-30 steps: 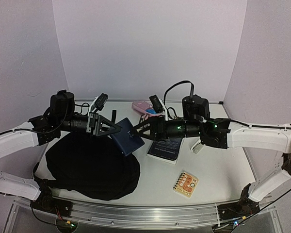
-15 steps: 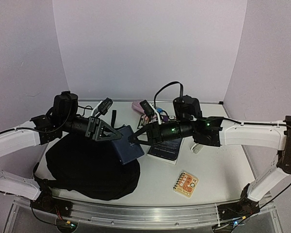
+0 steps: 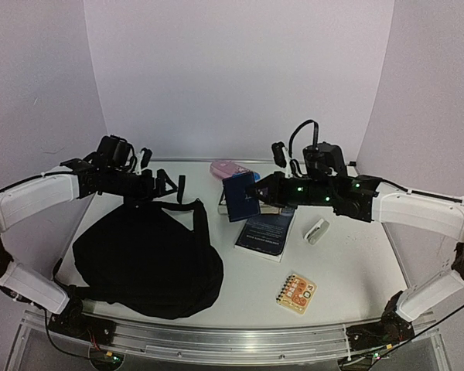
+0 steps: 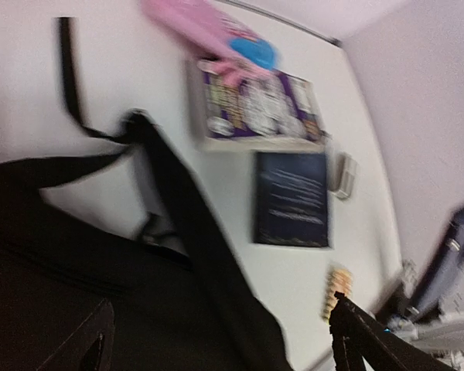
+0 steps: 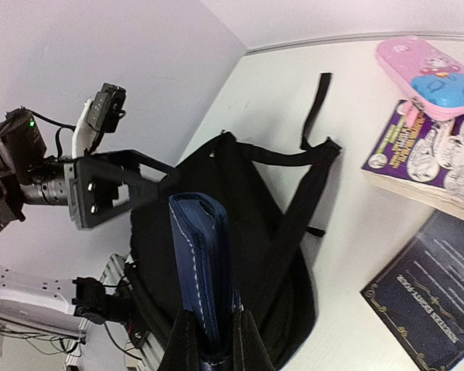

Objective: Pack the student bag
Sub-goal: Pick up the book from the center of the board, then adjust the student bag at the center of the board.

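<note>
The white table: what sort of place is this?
Probably a robot test booth: two robot arms fixed at the table edge, plain walls close around, and a backpack, book and pink pencil case laid out.

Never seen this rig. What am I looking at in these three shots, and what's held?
Two robot arms are bolted at the near edge of a table, each ending in a two-finger gripper. The wide picture comes from a fixed camera above and behind them; the other two come from a camera on each wrist. On the table lie the student bag (a black backpack), a pink pencil case, a dark book, a purple illustrated book, a spiral notepad and a small white object I cannot identify. The right gripper is clamped on a dark-blue pouch, lifted off the table. The left gripper is open and empty, over the bag.
</note>
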You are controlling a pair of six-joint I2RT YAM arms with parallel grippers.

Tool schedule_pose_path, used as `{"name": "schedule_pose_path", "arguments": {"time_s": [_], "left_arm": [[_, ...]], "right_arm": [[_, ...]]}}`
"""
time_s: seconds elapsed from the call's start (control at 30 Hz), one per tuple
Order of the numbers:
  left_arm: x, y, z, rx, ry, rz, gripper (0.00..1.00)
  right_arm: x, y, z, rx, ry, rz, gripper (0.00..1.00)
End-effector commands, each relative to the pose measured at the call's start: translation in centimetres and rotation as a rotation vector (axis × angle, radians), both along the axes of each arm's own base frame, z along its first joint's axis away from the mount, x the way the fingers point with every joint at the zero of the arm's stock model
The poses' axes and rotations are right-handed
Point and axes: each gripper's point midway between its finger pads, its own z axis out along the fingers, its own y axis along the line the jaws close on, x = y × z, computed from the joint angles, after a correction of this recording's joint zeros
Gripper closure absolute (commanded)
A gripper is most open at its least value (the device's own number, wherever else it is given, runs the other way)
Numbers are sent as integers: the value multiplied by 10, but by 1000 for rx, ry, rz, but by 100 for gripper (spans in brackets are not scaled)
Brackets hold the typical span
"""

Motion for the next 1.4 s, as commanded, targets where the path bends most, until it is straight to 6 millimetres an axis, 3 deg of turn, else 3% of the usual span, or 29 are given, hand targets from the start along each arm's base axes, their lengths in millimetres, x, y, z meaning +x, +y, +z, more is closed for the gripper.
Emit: {"name": "schedule_pose_path", "arguments": {"time_s": [0.0,0.13,0.23,0.37,0.47,0.63,0.9,1.03,1.17,1.27,1.37], "left_arm": [[61,82,-29,326,-1,324,1],[100,131,-47,571,-13,513,0],[124,152,-64,683,4,572,0],[149,163,-89,745,34,583,0],[162,159,-110,732,69,557,0],[169,117,-133,547,117,428,0],[164,48,-142,324,144,249,4],[154,4,-140,241,138,145,5],[136,-52,-133,165,104,-7,5],[119,-91,-121,103,75,-110,5],[106,-116,-104,42,44,-177,5]], "right_arm": [[2,-13,-5,-55,-6,-79,100],[0,-18,-13,-66,9,-91,100],[-3,-21,-16,-68,15,-93,100],[-7,-28,-17,-63,18,-99,100],[-11,-33,-17,-58,22,-107,100],[-16,-41,-19,-54,29,-124,100],[-19,-46,-13,-59,28,-129,100],[-21,-49,-11,-61,25,-129,100],[-23,-45,-18,-69,44,-110,100],[-24,-41,-25,-79,65,-104,100],[-23,-37,-31,-85,84,-113,100]]}}
